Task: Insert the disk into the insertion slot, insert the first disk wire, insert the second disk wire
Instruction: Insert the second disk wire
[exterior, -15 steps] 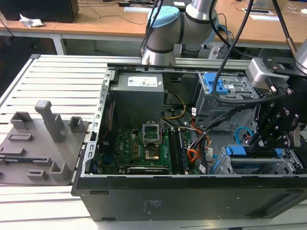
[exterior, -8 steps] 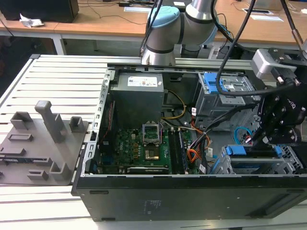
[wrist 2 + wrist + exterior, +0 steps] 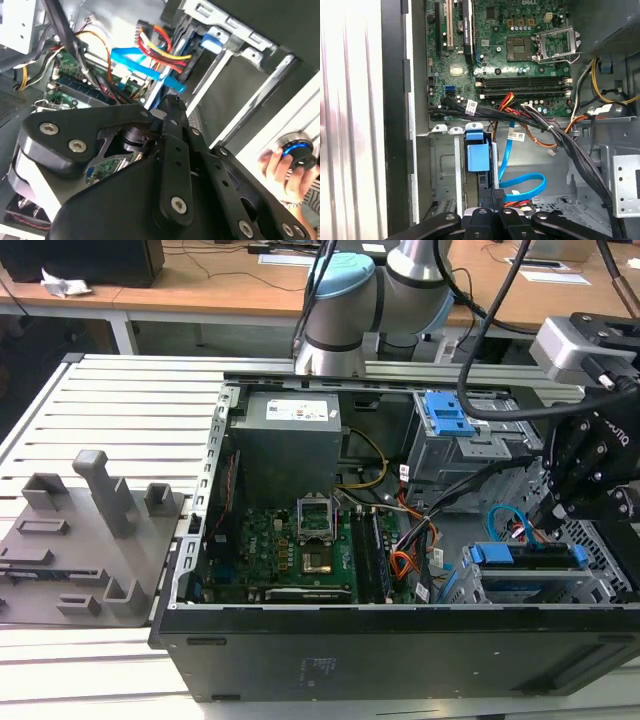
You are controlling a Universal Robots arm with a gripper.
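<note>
Your silver hard drive in its bright blue plastic carrier [image 3: 525, 558] sits down in the silver-grey perforated sheet-metal bay [image 3: 603, 558], at about four o'clock of the open black computer case [image 3: 400, 650] in the exterior view. In the first wrist view you see the carrier's blue end [image 3: 479, 156] standing between the bay's metal walls [image 3: 442, 175].

The thin light blue cable [image 3: 503, 520] curves in a loop just beside the drive, at its eleven o'clock in the exterior view. Your black gripper [image 3: 548, 518] hangs right over that loop. In both wrist views the jaws are drawn together, tips [image 3: 170, 102] close against the cable's blue end [image 3: 172, 84]. You cannot tell whether they pinch it.

The green motherboard [image 3: 290, 550] lies at the drive's nine o'clock. The taller grey cage with a blue latch [image 3: 447, 415] stands at its eleven o'clock. In the second wrist view a person's hand [image 3: 277, 167] rests on a blue-lit knob [image 3: 296, 151] outside the case.
</note>
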